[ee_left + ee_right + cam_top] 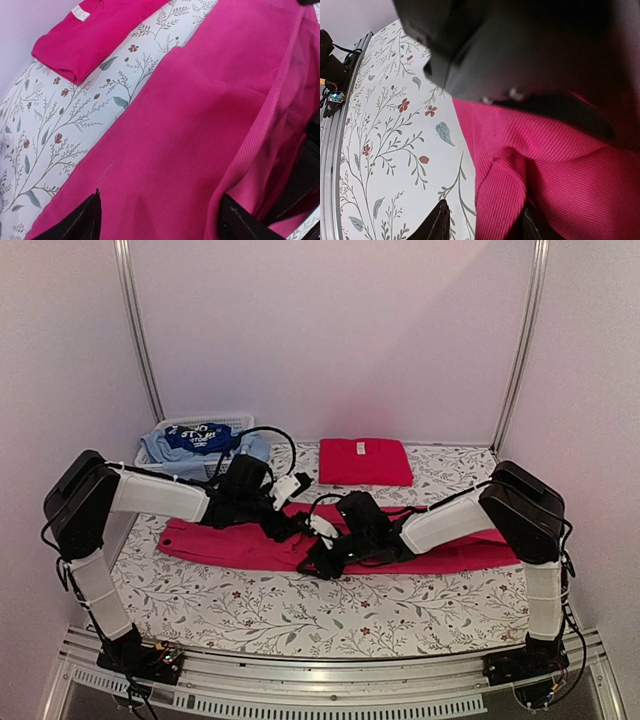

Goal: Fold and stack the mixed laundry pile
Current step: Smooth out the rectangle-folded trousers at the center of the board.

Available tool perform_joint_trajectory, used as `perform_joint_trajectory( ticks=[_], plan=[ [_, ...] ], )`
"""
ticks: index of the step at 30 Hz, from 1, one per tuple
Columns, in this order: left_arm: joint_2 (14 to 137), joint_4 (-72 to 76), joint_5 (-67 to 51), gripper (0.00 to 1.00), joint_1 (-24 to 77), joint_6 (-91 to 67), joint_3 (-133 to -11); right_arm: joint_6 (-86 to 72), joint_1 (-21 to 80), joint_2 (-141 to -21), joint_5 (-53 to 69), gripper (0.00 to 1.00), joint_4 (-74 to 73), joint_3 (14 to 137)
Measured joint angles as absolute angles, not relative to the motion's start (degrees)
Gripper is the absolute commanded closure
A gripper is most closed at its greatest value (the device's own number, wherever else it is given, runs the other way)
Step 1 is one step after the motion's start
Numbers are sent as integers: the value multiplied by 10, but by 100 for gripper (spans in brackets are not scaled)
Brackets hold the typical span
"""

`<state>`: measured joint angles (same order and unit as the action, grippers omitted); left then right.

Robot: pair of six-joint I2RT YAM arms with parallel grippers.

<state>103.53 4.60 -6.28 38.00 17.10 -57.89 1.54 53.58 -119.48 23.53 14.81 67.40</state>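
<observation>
Left claw [160, 200]: open wide, one black finger [82, 222] on each side, low over the long pink cloth [190, 125]. Pink cloth right under it and in the gap, with a ribbed hem next to one finger.

Right claw [485, 212]: open too, a raised fold of the same pink cloth in its gap, right at the cloth's edge. Both claws close together over the middle of the cloth.

Long pink cloth spread out from left to right across the table [300, 615]. Behind it and apart from it, a neat folded red piece [364, 461].

In the far left corner, a white basket [228, 422] with a dark blue printed cloth [198, 438] and light blue ones [160, 448] inside.

White table cover with little leaves and flowers. Pale plain walls all around, a shiny metal rail [330, 680] at the near edge.
</observation>
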Motion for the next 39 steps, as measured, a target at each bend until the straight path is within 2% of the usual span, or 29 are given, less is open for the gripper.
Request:
perform_joint_trajectory(
  ticks=[5, 19, 22, 32, 39],
  plan=[
    [1004, 20, -69, 16, 339, 142, -579, 26, 540, -1213, 248, 64, 141, 686],
    [851, -33, -51, 11, 261, -9, -507, 48, 560, -1216, 257, 61, 115, 749],
    [844, -51, -38, 11, 246, -37, -498, 52, 563, -1220, 261, 65, 110, 758],
    [844, -111, -8, 13, 238, -89, -489, 81, 621, -1186, 256, 68, 88, 713],
    [844, -137, -8, 12, 231, -109, -478, 101, 660, -1150, 267, 63, 62, 682]
  ],
)
